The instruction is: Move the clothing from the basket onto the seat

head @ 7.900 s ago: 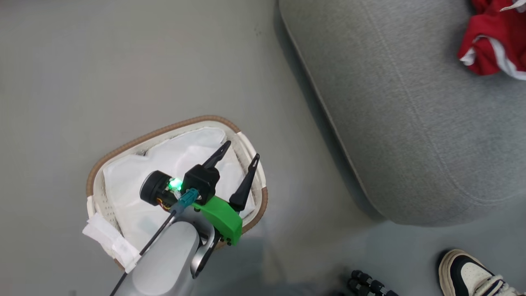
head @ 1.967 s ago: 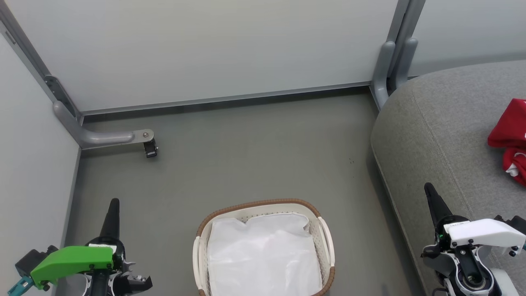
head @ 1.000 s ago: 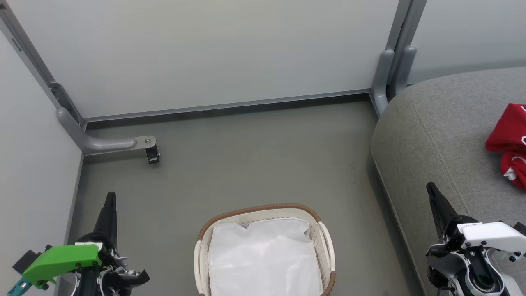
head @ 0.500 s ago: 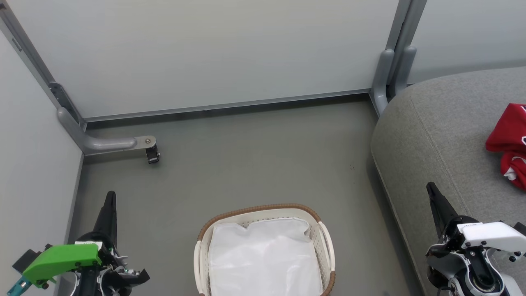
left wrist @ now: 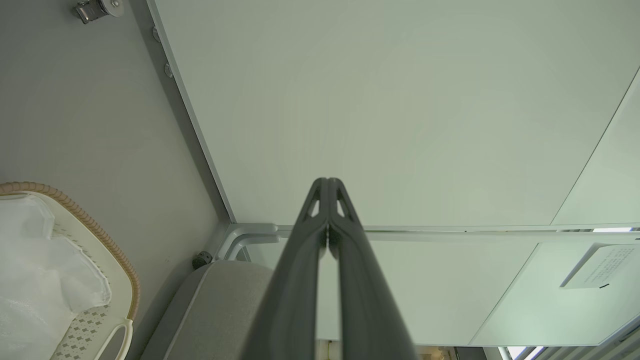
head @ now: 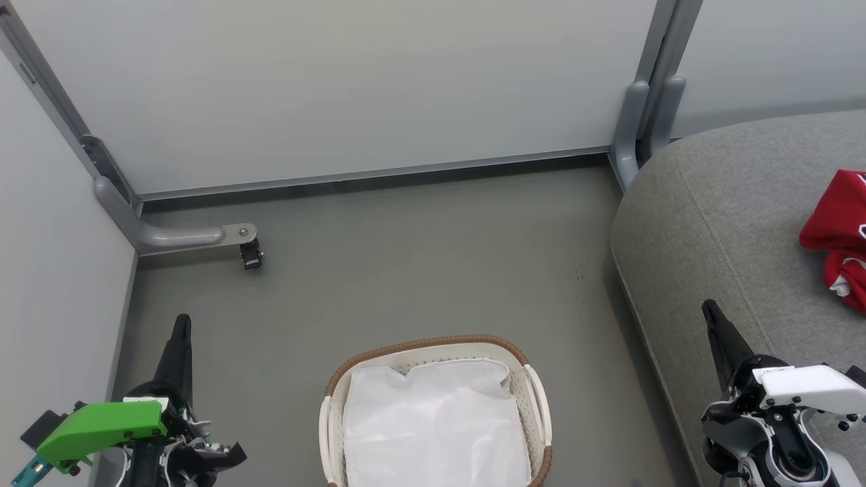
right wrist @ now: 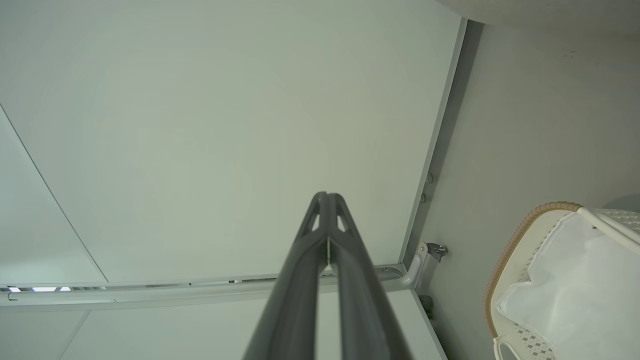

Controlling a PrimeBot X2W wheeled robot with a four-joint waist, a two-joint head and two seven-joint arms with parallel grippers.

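Found the left end effector (head: pixel 180 335) closed, its fingers (left wrist: pixel 300 280) pressed together along their length, gripping nothing and touching nothing, raised over the floor (head: pixel 406 257). Found the right end effector (head: pixel 712 318) closed too, tips met, empty, showing against the near edge of the seat (head: pixel 717 223) in the head view; could not tell any contact there. Saw the basket (head: pixel 426 341) on the floor between the two end effectors, right of the left one and left of the right one, well apart from both. Noted its white liner (head: pixel 433 426) lying inside. Spotted the clothing (head: pixel 835 230), a red heap with white trim, on the seat, beyond and to the right of the right end effector, well apart from its tips, partly cut off by the head view's edge. Made out a pale wall panel (head: pixel 352 88) ahead of both end effectors.
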